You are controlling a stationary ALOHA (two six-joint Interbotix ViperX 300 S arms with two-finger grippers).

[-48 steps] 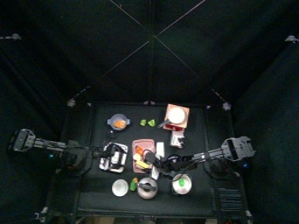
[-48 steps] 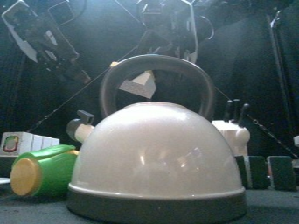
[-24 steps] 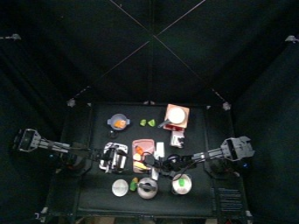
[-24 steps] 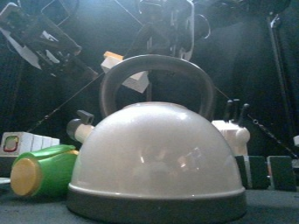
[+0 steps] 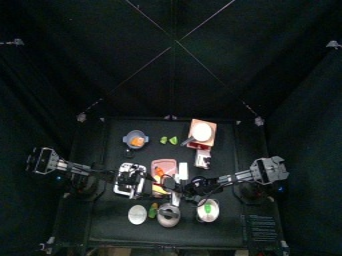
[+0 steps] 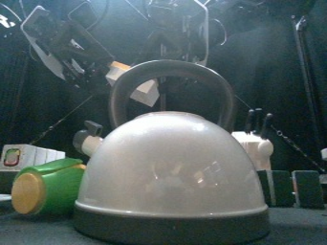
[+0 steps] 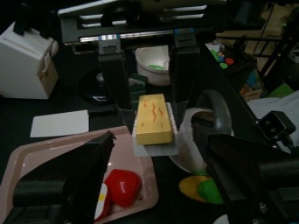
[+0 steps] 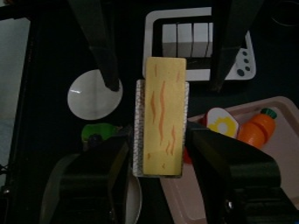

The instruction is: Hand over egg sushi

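Note:
The egg sushi (image 8: 163, 114) is a long yellow omelette slab on a pale rice base, held in the air above the table's middle (image 5: 170, 181). My right gripper (image 8: 163, 144) is shut on its near end, a jaw close against each long side. My left gripper (image 7: 152, 138) is open, its jaws standing wide on either side of the sushi's (image 7: 155, 120) other end. In the right wrist view the left fingers (image 8: 96, 44) stand well apart from the slab. In the top view both grippers meet nose to nose, left (image 5: 158, 181) and right (image 5: 185, 184).
A big white kettle (image 6: 173, 172) and a green and yellow toy stand at the table's front. Below the sushi are a pink tray (image 7: 70, 166) with toy food, a white bowl (image 7: 152, 59), a white rack (image 8: 193, 35) and a white disc (image 8: 91, 94).
The left arm has moved in toward the middle and its gripper now straddles the sushi. The right arm has stayed nearly still with the sushi.

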